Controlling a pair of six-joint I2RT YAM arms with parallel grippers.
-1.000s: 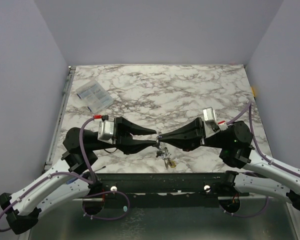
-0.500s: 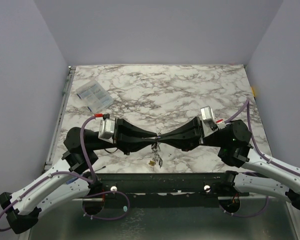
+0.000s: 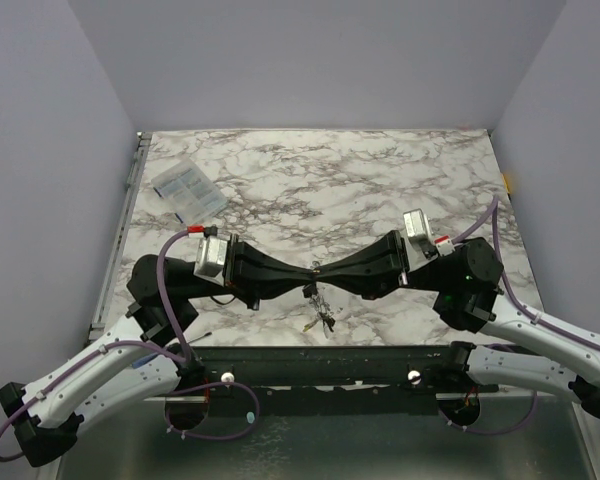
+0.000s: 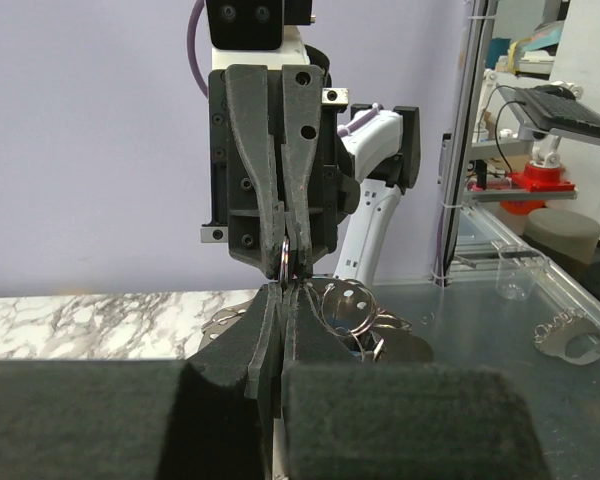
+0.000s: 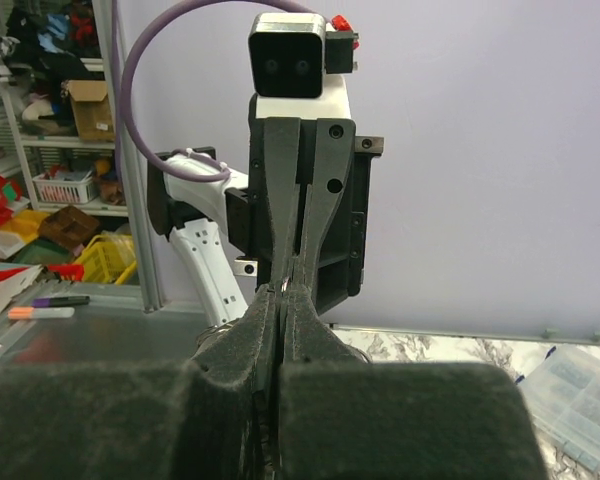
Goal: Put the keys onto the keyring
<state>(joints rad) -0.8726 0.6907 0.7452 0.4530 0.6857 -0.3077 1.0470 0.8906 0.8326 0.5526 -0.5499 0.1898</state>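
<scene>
The small round metal keyring [image 4: 283, 262] is pinched between the tips of 2 grippers that meet nose to nose. The right gripper [image 3: 326, 270] is clenched on it, black tapered fingers pressed flat together. The left gripper [image 3: 305, 271] is clenched as well, its tips closing on the ring's near edge from the opposite side. In the overhead view the ring itself is too small to make out.

A bunch of tiny metal keys [image 3: 320, 318] hangs just below the joined tips, on the side nearer the arm bases. In the left wrist view they show as thin, shiny, rounded pieces with punched holes [image 4: 348, 304], just beside the left gripper's fingertips [image 4: 267, 320]. Their head colours are hard to tell, apart from 1 yellowish speck.

A clear, flat, rectangular plastic packet [image 3: 188, 190] lies well apart, far beyond and outward of the left gripper, near the table's far left corner. The white, grey-veined marble table [image 3: 380, 190] is smooth beyond both grippers. Its near edge, with a black rail [image 3: 380, 355], runs close under the hanging keys.
</scene>
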